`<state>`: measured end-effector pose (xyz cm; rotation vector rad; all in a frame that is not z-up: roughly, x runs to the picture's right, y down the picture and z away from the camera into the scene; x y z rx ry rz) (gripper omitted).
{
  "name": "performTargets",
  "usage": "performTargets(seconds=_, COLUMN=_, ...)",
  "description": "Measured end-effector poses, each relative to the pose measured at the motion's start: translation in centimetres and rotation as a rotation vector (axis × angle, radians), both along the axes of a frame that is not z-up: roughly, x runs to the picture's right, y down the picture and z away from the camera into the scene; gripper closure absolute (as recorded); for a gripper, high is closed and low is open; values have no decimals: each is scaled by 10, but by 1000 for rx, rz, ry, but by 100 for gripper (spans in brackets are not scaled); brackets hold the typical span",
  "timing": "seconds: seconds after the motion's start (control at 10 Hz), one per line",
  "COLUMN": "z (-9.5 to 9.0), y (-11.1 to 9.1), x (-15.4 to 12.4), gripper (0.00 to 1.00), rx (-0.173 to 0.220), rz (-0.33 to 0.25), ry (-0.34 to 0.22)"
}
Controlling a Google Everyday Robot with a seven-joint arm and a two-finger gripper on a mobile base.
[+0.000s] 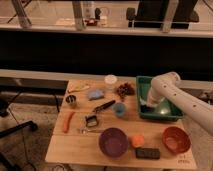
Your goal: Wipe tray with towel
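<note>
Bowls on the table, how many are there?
2: a purple bowl near the front edge, an orange bowl front right. The gripper is down in the tray. The arm may hide more.

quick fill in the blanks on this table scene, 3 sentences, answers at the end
1. The gripper is down inside the ___ tray.
2. In the picture, the purple bowl stands to the ___ of the orange bowl.
3. The carrot lies on the ___, not in the tray.

Missing words: green; left; table
</note>
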<state>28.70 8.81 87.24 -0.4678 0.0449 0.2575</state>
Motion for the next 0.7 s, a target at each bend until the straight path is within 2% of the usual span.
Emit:
performTargets(seconds=0.3, z=8, y=17, x=16, gripper=100, rx=-25, rz=30, ry=27)
performTargets(seconds=0.7, z=13, y=24, x=34, gripper=100, rx=-36, rz=56, ry=61)
